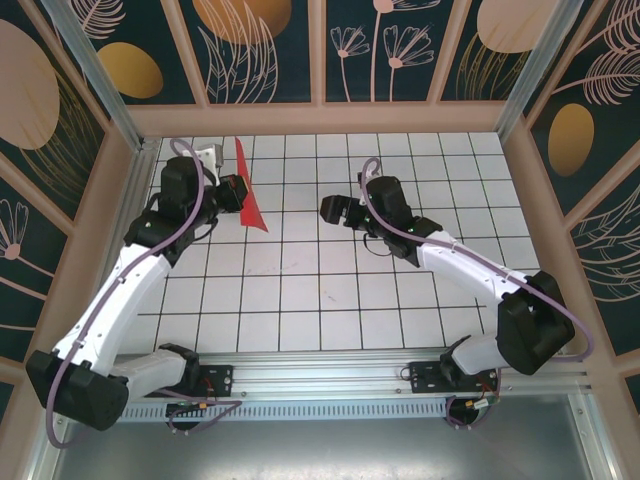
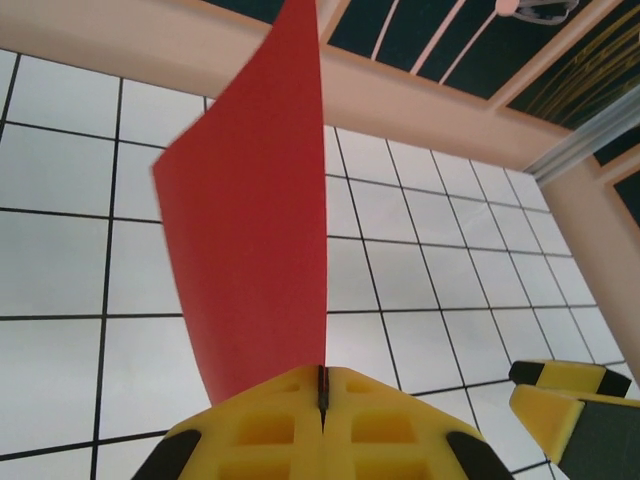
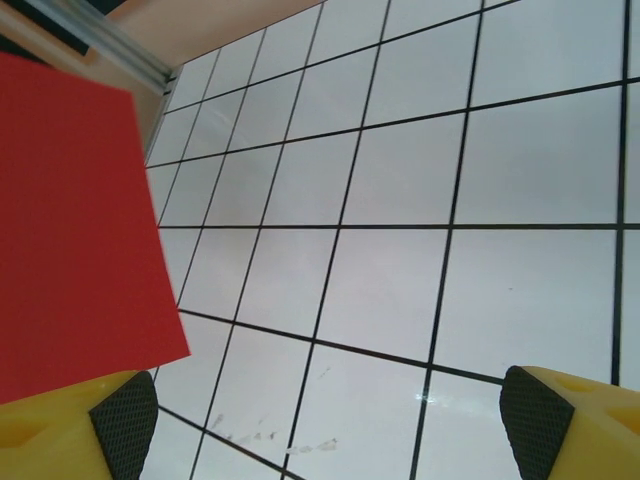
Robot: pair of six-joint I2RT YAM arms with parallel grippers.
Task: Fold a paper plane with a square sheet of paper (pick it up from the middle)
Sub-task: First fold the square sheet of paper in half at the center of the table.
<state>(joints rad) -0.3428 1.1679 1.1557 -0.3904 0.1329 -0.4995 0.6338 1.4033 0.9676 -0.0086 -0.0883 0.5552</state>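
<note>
Left claw (image 2: 322, 388): clenched on square sheet of paper (image 2: 255, 220), held upright | right claw (image 3: 330, 410): released, sheet leftward, apart.

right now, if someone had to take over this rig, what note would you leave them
left gripper: shut on the square sheet of paper, pinching it near the middle of its length. The sheet stands up in the fingers and looks thin and edge-on from above.
right gripper: open, holding nothing, over the table close to the sheet.
done: sheet gripped and raised.
left: the folding. No plane shape shows, and I cannot tell whether any crease is in the sheet.
</note>
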